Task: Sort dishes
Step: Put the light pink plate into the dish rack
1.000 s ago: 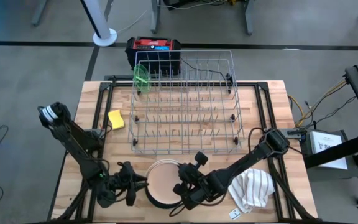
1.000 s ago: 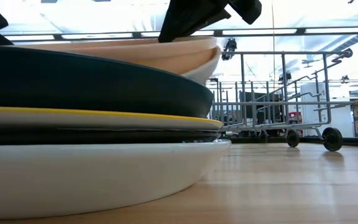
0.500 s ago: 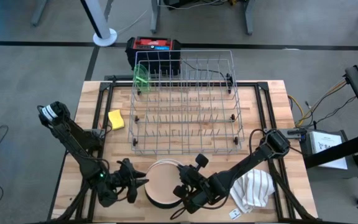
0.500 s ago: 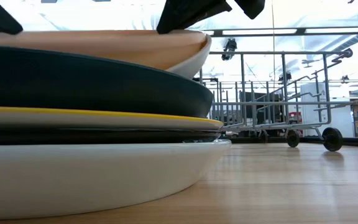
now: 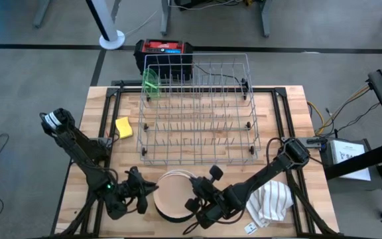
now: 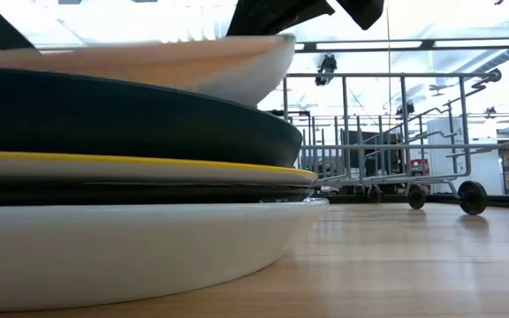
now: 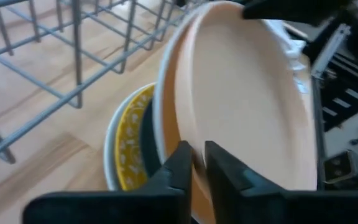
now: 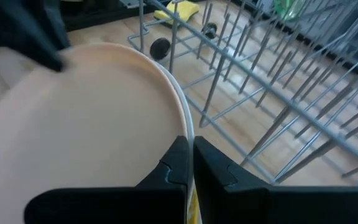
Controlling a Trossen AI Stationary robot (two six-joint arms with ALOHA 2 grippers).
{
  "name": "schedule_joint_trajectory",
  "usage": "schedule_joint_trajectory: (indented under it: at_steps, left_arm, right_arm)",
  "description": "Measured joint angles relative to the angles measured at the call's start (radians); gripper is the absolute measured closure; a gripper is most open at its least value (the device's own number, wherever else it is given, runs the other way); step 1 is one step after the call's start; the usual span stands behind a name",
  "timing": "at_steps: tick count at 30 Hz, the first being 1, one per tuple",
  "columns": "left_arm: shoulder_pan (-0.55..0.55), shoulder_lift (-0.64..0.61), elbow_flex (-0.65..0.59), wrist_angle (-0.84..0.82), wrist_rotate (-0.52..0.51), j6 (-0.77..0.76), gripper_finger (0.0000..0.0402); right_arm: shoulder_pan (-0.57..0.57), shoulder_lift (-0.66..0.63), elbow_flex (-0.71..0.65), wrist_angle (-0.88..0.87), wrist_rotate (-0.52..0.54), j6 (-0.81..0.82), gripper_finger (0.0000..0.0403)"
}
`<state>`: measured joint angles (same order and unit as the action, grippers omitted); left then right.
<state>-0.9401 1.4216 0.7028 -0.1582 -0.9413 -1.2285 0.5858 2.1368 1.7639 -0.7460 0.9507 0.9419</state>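
High view, round peach plate (image 5: 175,194), stack-top

Dishes sat stacked at the table's near edge: peach plate (image 5: 174,194) topmost, over a white one (image 6: 254,75), black (image 6: 148,119), yellow-rimmed (image 6: 148,166), and large white plate (image 6: 131,252) at bottom. A lime-green dish (image 5: 151,81) stood upright in the rack's far-left corner.

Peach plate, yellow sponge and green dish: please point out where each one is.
peach plate (image 5: 175,193), high view, its face.
yellow sponge (image 5: 124,127), high view, its centre.
green dish (image 5: 151,82), high view, its rim, standing in the rack corner.
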Motion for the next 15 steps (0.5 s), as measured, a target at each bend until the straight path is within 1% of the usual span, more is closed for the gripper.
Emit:
schedule_joint_trajectory:
  at_steps: [4, 8, 15]
  left_arm:
    - [0.000, 0.000, -0.011, -0.001, 0.008, -0.026, 0.0389]
    - [0.001, 0.000, -0.012, -0.010, 0.008, -0.037, 0.0397]
    - [0.003, 0.000, -0.012, -0.010, 0.007, -0.033, 0.0400]
  right_arm:
    - [-0.004, 0.000, -0.001, 0.001, -0.051, 0.029, 0.0403]
    - [-0.004, 0.000, -0.001, 0.004, -0.063, 0.048, 0.0401]
    - [-0.005, 0.000, -0.001, 0.010, -0.103, 0.056, 0.0370]
